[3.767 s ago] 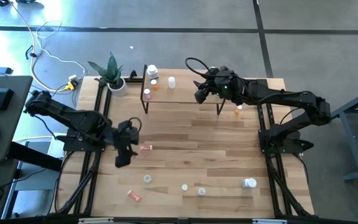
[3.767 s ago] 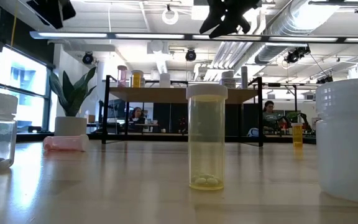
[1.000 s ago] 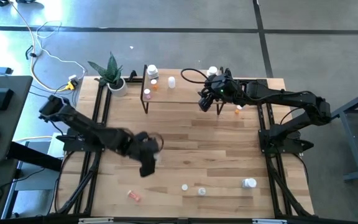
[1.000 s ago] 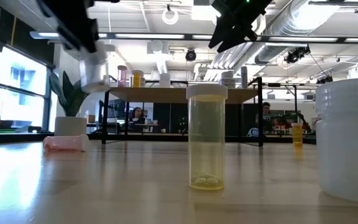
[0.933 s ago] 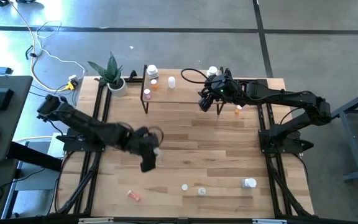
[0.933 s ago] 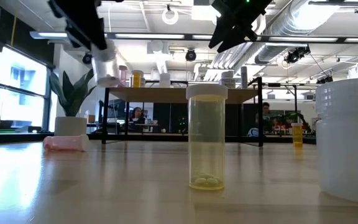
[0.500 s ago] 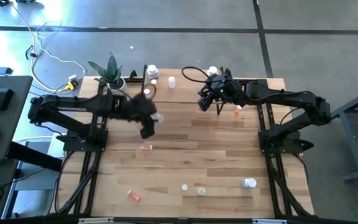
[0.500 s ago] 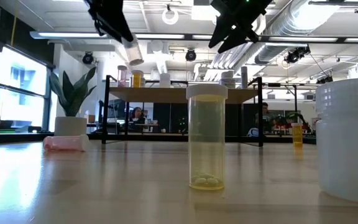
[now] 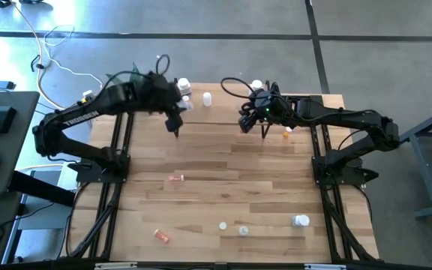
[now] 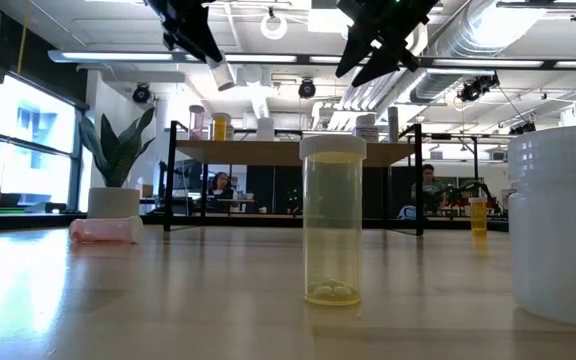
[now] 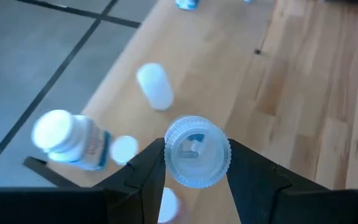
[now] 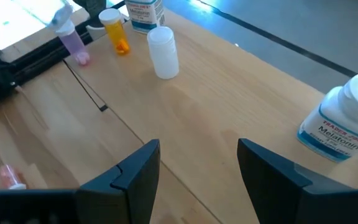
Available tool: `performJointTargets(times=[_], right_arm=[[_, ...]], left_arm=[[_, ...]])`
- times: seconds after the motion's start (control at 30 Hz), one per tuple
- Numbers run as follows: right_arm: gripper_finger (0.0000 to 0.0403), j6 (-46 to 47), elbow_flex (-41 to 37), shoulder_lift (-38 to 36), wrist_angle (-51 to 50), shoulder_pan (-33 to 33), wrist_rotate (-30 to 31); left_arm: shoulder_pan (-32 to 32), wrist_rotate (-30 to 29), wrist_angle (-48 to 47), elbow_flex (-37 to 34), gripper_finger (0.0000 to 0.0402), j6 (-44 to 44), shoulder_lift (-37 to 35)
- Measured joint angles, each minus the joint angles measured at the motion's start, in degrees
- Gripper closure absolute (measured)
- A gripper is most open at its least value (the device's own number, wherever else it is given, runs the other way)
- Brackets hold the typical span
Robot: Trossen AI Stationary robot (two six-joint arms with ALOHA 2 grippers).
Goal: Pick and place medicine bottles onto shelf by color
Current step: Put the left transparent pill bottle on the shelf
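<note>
Both arms matte black, slim jointed links on black frame bases. Left arm [image 9: 88,114] has white lettering along its long link, upper left of the high view, plus a thin black cable loop above the left hand [image 9: 175,118]. Right arm [image 9: 343,120], right side, carries looped black cable and a small green light near the right hand [image 9: 249,124]. Fingers [image 12: 135,171] dark, blocky, angular.

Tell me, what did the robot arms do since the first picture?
The left pincer picked a clear bottle up off the table's front part and carried it back over the shelf, near the bottles standing at its left end. The right pincer shifted a little near a white bottle on the shelf's right end and hovers open. The bottles at the table's front stayed put.
</note>
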Motion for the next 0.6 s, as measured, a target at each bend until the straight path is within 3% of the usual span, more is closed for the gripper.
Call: performJointTargets(times=[0.27,0.6], right_arm=[[0.0196,3.1,0.0,0.0,-1.4,0.0,1.0],[0.0196,5.7,0.0,0.0,-4.0,0.0,1.1]], left_arm=[[5.7,4.2,0.1,6.0,0.0259,3.0,2.9],[6.8,8.5,-7.4,9.7,0.0259,4.0,10.5]])
